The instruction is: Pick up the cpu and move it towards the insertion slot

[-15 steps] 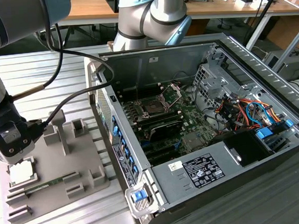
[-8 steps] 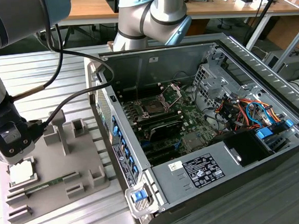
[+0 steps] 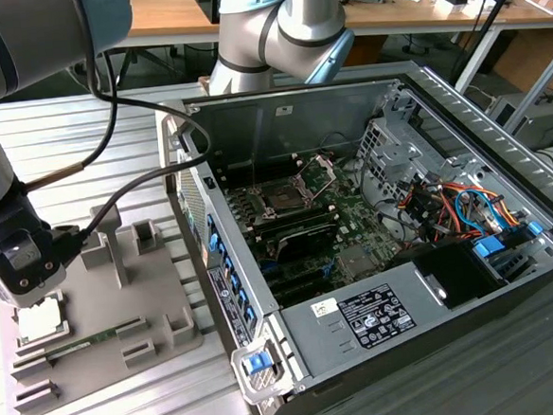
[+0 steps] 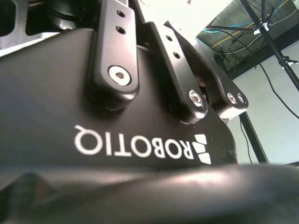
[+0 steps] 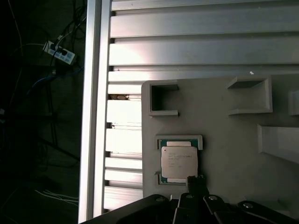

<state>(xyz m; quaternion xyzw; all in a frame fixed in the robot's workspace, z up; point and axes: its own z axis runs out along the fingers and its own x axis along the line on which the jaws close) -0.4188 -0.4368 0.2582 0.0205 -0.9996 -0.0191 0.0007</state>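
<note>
- From my remote station: the arm's pincer (image 3: 27, 277) hangs low over a gray tray (image 3: 159, 292) at the exterior view's left, on the ribbed metal counter (image 3: 81, 126).
- The cpu (image 3: 40, 321) lies flat in its square nest on that tray, pale metal top facing up, directly beneath the pincer.
- In the first wrist view the cpu (image 5: 179, 161) sits inside a green-edged frame on the tray (image 5: 224, 140), and the dark tip of the pincer (image 5: 196, 185) overlaps the chip's near edge.
- The pincer is closed. The chip looks seated in its nest, not lifted.
- A thin green memory stick (image 3: 77, 347) lies on the same tray, just beside the cpu.
- The insertion slot (image 3: 281, 200) is well apart from the chip, inside the open computer case (image 3: 280, 122) at the middle of the exterior view. Its metal bracket (image 3: 317, 171) is tilted up, and the dark square socket is exposed on the green board.
- The second wrist view looks along the black body of the pincer (image 4: 140, 116) and its bolted links.
</note>
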